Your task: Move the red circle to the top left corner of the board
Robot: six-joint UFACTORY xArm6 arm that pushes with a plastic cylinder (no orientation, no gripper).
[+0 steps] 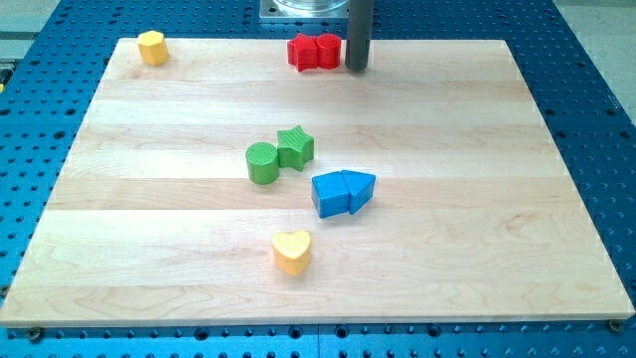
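Two red blocks stand touching each other at the top middle of the board. The right one (328,51) looks rounded like a circle. The left one (302,52) looks more angular, and its shape is a star. My tip (357,69) is just to the right of the rounded red block, touching it or nearly so. The board's top left corner (121,44) lies far to the left of the red pair, and a yellow block (151,47) sits close to it.
A green circle (262,163) and a green star (295,146) touch near the board's middle. A blue cube (329,195) and a blue triangle (361,188) touch just below and to their right. A yellow heart (292,252) lies lower down. Blue perforated table (596,119) surrounds the board.
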